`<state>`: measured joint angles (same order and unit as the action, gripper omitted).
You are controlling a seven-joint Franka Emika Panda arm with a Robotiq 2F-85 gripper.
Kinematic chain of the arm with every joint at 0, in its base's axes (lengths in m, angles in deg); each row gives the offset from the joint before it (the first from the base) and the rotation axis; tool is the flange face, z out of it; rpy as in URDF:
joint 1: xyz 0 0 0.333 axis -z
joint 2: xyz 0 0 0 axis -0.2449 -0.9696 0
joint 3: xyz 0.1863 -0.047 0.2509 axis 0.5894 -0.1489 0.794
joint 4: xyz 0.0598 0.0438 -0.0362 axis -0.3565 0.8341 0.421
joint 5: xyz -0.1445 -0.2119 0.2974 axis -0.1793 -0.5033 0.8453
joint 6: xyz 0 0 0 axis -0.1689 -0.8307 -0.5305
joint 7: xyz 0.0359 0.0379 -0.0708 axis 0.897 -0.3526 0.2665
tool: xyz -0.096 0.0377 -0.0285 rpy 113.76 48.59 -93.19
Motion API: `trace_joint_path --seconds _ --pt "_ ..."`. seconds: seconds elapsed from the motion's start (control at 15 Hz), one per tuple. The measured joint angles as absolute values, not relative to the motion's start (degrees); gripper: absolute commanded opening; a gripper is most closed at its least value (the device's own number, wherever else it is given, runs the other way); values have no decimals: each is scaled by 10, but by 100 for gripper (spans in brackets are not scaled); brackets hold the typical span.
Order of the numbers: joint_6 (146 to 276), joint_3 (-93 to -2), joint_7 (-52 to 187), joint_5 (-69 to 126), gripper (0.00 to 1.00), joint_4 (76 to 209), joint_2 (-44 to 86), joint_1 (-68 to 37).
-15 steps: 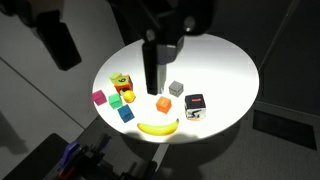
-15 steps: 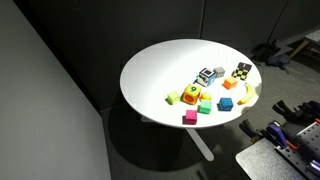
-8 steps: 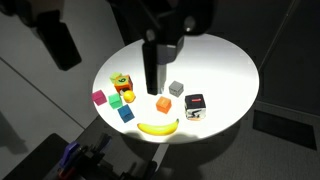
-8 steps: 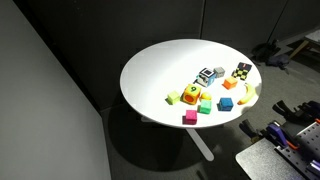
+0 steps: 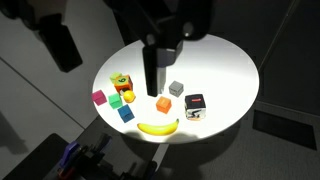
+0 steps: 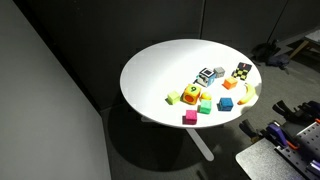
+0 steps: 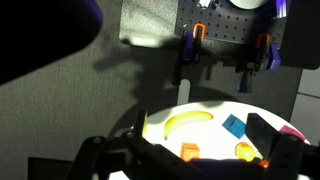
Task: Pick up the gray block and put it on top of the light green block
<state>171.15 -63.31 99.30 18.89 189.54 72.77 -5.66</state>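
1. Gripper [image 7: 195, 145]: hangs over the round white table [image 5: 215, 60], jaws spread wide, released, grasping nothing.
2. In an exterior view: shows as a dark upright column that stands, in the picture, between the two task blocks. It is high above the tabletop.
3. Gray block [image 5: 176, 89]: rests flat on the tabletop near the middle, just beside the dark column as seen, free on every side.
4. Around it: orange block [image 5: 164, 104] near, toward the camera-side edge; red, black and white cube [image 5: 196, 104] near, further along the same side. Touches neither.
5. Light green block [image 5: 121, 83]: sits close to the table's rim, well apart from the gray block, nothing stacked on it.
6. Clustered by it: large orange-and-yellow cube [image 5: 129, 96] just beside; deeper green block [image 5: 115, 100], magenta block [image 5: 98, 98] and blue block [image 5: 125, 114] near.
7. Banana [image 5: 157, 127]: lies along the camera-side edge, below the orange block in the picture.
8. Wrist view: takes in the lit tabletop between the spread fingers [image 7: 285, 150], with the banana, blue block, orange block and yellow piece.
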Motion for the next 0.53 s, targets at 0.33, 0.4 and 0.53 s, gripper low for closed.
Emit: trace_joint_path --seconds 0.33,0.4,0.53 --pt "1737 -624 991 189 100 1895 714 -57" --pt "1744 -620 990 189 100 1895 711 -58" --pt "1758 -613 989 189 100 1895 705 -60"
